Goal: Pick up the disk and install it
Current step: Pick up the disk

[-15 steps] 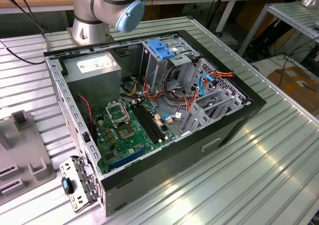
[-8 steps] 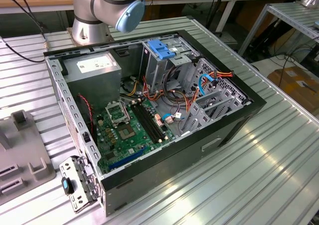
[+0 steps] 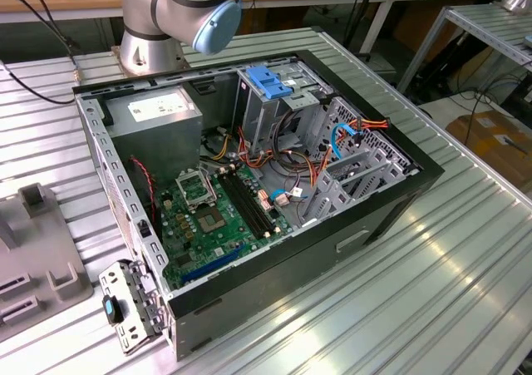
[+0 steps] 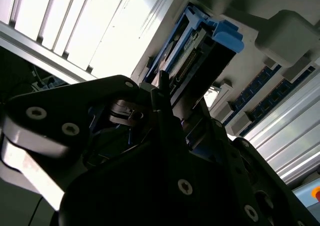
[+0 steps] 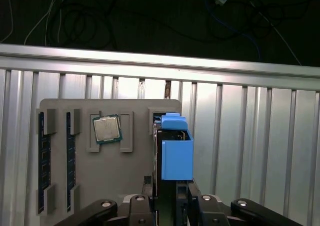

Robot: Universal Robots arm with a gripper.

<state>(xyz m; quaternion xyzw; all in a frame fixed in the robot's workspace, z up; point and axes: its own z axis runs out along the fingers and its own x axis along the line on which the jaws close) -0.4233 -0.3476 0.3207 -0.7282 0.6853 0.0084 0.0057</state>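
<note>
1. The disk [image 5: 176, 158] stands on edge at the grey tray [image 5: 135, 186], apparently still seated in its slot.
2. The tool [image 5: 172, 206] sits around the disk's end away from the tray. It is clamped on it.
3. The pick-up is only begun. The open case [image 3: 374, 217], on the surface at the exterior view's right of the tray, holds no disk yet, so the install is not done.
</note>
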